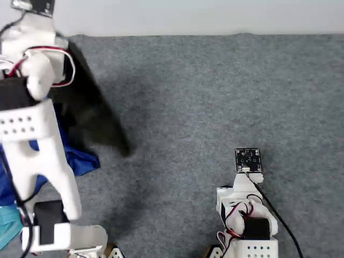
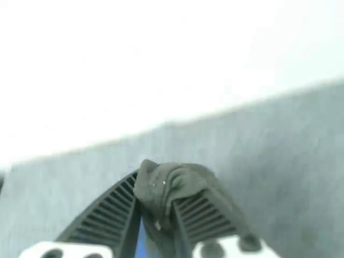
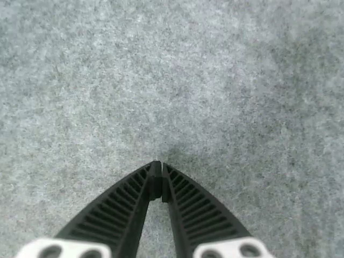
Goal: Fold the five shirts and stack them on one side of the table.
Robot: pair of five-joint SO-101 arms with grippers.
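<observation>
Grey felt table [image 1: 215,97] bears a blue shirt [image 1: 81,161]; left gripper [image 2: 159,210] grasps dark shirt [image 2: 172,183], right gripper [image 3: 157,180] clenched.

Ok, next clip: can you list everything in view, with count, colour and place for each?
dark shirt: one, dark grey, hanging from the left gripper over the table's far left part
blue shirt: one, blue, crumpled at the left edge under the left arm
teal cloth: one, teal, near left corner, cut off by the frame
table: one, grey felt cover
wall: white, beyond the far edge
left gripper: black fingers, shut on the dark shirt
right gripper: black fingers, shut, empty, above bare felt
</observation>
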